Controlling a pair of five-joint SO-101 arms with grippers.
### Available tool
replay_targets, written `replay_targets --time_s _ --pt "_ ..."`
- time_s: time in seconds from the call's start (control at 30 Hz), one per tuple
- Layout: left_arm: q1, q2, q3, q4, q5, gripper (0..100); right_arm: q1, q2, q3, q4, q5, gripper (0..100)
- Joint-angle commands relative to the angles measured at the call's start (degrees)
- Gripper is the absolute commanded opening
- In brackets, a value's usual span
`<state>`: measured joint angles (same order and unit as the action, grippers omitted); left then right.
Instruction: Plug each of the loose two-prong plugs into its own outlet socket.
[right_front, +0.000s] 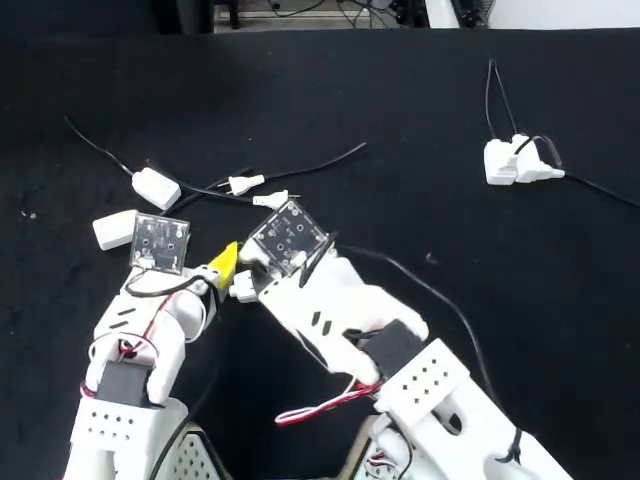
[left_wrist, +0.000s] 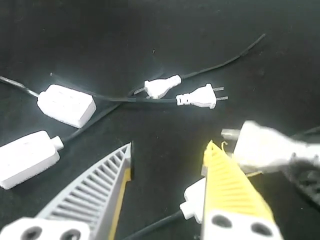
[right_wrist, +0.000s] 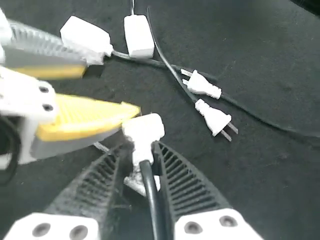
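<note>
Right claw first: my black fingers are clenched on a white plug, pinching it where its black cord leaves the body, the cord running back between the two fingers. I hold it well above the black surface, near the front between my two arms.

My left claw is released, its grey finger and yellow finger spread wide. The yellow tip sits right against the held plug; I cannot tell whether it touches. Under that yellow finger a second white cord end lies on the surface.

Beyond both claws, one loose plug and another loose plug lie side by side on the surface, prongs pointing opposite ways, each on a black lead. Just past my left claw are two white sockets, the nearer socket and the farther socket, close together and not touching.

Well apart, at the far right of the surface, a joined plug and socket rests by itself.
</note>
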<state>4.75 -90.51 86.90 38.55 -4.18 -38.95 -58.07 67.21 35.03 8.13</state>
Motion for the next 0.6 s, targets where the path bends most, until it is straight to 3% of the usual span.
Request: replay_targets --time_s 0.0,0.37,0.57 --pt "1.2 -0.1 0.0 0.1 -0.6 23 -1.1 -2.6 -4.4 -0.3 -0.4 1.1" --pt "0.5 -0.6 -0.4 0.1 -0.6 23 -0.7 -2.6 -4.2 0.1 -0.2 1.1" --pt "-5.9 -0.6 -1.9 0.1 0.2 23 -0.6 -2.2 -4.5 2.6 0.2 1.1"
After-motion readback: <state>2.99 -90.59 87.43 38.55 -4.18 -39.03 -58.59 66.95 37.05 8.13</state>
